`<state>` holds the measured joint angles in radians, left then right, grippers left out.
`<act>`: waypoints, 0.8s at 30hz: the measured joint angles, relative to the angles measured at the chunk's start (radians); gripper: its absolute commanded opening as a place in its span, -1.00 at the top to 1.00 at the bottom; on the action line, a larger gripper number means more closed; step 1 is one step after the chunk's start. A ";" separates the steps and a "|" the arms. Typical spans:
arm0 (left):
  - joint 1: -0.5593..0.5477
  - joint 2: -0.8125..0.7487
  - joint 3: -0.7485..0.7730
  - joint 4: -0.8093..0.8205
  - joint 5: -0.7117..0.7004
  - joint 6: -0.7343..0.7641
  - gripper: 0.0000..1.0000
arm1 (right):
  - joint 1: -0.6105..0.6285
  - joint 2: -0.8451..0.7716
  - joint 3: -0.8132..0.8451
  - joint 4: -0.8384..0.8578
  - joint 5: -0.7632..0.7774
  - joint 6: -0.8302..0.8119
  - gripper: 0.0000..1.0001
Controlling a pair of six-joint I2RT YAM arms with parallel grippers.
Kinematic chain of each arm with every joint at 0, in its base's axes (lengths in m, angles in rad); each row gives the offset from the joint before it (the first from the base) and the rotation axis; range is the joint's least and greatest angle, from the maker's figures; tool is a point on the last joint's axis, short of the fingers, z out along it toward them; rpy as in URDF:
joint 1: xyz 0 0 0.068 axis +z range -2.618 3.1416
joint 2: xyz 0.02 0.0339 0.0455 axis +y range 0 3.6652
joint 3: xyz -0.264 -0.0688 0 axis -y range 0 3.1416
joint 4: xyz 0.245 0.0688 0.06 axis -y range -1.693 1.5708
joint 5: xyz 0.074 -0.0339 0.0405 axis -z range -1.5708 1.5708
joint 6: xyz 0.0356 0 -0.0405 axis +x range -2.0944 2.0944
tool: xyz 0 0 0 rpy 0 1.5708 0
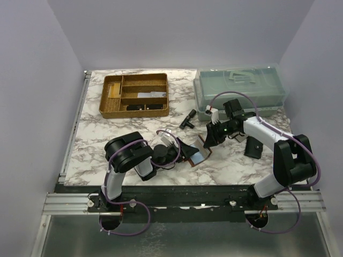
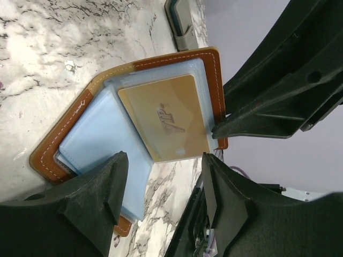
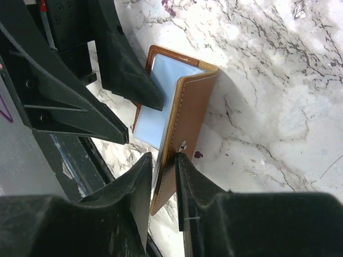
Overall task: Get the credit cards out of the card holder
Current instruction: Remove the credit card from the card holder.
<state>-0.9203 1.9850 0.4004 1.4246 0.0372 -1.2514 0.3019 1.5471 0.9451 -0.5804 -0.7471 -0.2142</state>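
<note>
**On the marble tabletop, two hands meet at an open card holder**

Near the front middle of the tabletop point(image 1: 96, 140), the reddish-brown card holder point(image 1: 197, 153) lies open between the two arms. The right hand point(image 3: 162, 171) pinches the edge of one leather cover between its drawn-together fingers, holding that cover tilted up off the marble while the other cover lies flat. The left hand point(image 2: 163, 160) is spread wide, its two fingers set either side of the open inner face; whether they touch it cannot be told. A tan card point(image 2: 166, 120) sits in the pocket of the raised side, over pale blue sleeves point(image 2: 99, 139). Farther back stand a gold-brown divided tray point(image 1: 134, 95) and a clear lidded box point(image 1: 238, 88). A small black pouch point(image 1: 253, 147) lies beside the right arm.
</note>
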 measured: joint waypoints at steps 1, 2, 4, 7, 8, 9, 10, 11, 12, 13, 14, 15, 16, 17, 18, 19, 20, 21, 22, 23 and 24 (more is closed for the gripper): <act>0.001 0.005 0.003 0.003 0.000 -0.005 -0.27 | 0.000 0.000 0.001 0.000 -0.002 -0.003 0.41; 0.002 0.008 0.005 0.004 0.000 -0.008 -0.27 | 0.000 0.000 0.001 0.000 -0.002 -0.005 0.50; 0.003 0.012 0.011 0.004 0.000 -0.016 -0.27 | 0.000 0.000 0.001 0.000 0.002 -0.006 0.64; 0.003 0.016 0.017 0.003 -0.001 -0.024 -0.27 | 0.000 0.000 0.001 -0.001 0.029 -0.003 0.70; 0.004 0.017 0.019 0.002 -0.001 -0.027 -0.27 | 0.000 0.000 0.001 -0.001 0.032 -0.003 0.72; 0.005 0.018 0.023 0.001 -0.001 -0.028 -0.27 | 0.000 0.000 0.001 0.000 0.039 -0.003 0.75; 0.005 0.019 0.026 -0.001 -0.001 -0.029 -0.27 | -0.001 0.000 0.002 0.000 0.044 -0.003 0.77; 0.005 0.020 0.031 -0.005 -0.001 -0.029 -0.27 | -0.001 0.000 0.002 0.000 0.047 -0.002 0.79; 0.005 0.020 0.035 -0.009 -0.001 -0.029 -0.27 | 0.000 0.000 0.002 0.000 0.048 -0.001 0.79; 0.005 0.020 0.039 -0.013 -0.001 -0.029 -0.27 | -0.001 0.000 0.002 0.000 0.051 0.000 0.79; 0.005 0.020 0.045 -0.019 -0.001 -0.029 -0.27 | -0.001 0.000 0.002 0.000 0.051 0.000 0.78; 0.005 0.020 0.051 -0.024 -0.001 -0.029 -0.27 | 0.000 0.000 0.002 0.000 0.051 0.000 0.77; 0.005 0.020 0.058 -0.031 -0.001 -0.028 -0.27 | 0.000 0.000 0.002 0.000 0.051 0.000 0.76; 0.005 0.020 0.064 -0.039 -0.001 -0.028 -0.27 | 0.001 0.000 0.002 0.000 0.050 0.000 0.70; 0.005 0.020 0.070 -0.045 -0.001 -0.027 -0.27 | 0.002 0.000 0.002 0.000 0.050 0.000 0.65; 0.005 0.020 0.078 -0.056 -0.001 -0.027 -0.27 | 0.003 -0.001 0.002 0.000 0.047 -0.001 0.59; 0.005 0.020 0.084 -0.065 -0.001 -0.027 -0.27 | 0.005 -0.001 0.002 0.000 0.043 -0.002 0.56; 0.005 0.020 0.089 -0.072 -0.001 -0.027 -0.27 | 0.007 -0.001 0.002 0.000 0.039 -0.004 0.54; 0.005 0.020 0.094 -0.079 -0.001 -0.027 -0.27 | 0.009 -0.001 0.002 -0.001 0.035 -0.004 0.52; 0.005 0.020 0.096 -0.082 -0.001 -0.027 -0.27 | 0.011 -0.001 0.002 -0.001 0.033 -0.004 0.52; 0.005 0.020 0.097 -0.085 -0.001 -0.027 -0.28 | 0.011 -0.001 0.002 -0.001 0.030 -0.005 0.52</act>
<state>-0.9154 2.0048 0.4973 1.3399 0.0360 -1.2781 0.3134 1.5463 0.9470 -0.5812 -0.7170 -0.2188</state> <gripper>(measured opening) 0.635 0.234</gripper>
